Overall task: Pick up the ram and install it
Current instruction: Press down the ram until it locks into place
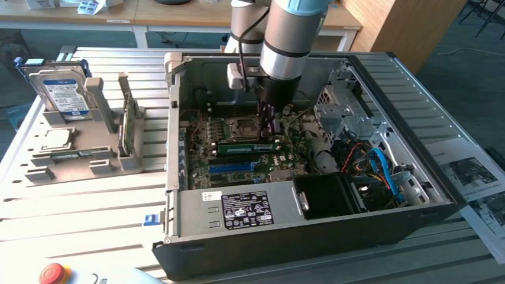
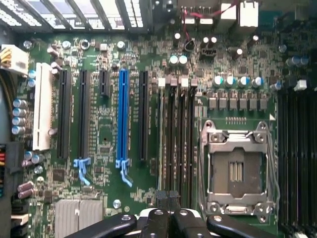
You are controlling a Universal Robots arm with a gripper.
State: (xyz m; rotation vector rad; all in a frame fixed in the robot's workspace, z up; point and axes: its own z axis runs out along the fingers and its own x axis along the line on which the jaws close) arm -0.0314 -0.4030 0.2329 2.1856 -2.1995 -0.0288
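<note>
in the exterior view the arm reaches down into the open computer case (image 1: 410,195), which lies on its side on the slatted table (image 1: 87,207). the gripper (image 1: 268,123) hangs just above the motherboard (image 1: 229,154), next to the empty processor socket (image 1: 240,125). a long green ram (image 1: 246,146) sits across the board just below the gripper tip, apparently already lying in or on a slot; whether the fingers touch it cannot be made out. at the exterior view's left a grey rack (image 1: 79,160) holds a hard drive (image 1: 61,94), a small square chip (image 1: 55,139) and another thin green board (image 1: 125,127) standing on edge.

in the wrist view the fingers (image 2: 157,218) are pressed together at the edge of the picture, with a small dark tip (image 2: 167,199) between them over the black memory slots (image 2: 176,144). the jaws are closed nearly all the way. no green edge shows between them, so a grip on the stick cannot be confirmed. the silver socket frame (image 2: 237,168) lies just beside these slots, and the blue slot (image 2: 123,114) well off to the other side.

to seat the stick well, i judge the push should go straight down along the slot line, evenly, with the stick upright and clear of the socket frame.
</note>
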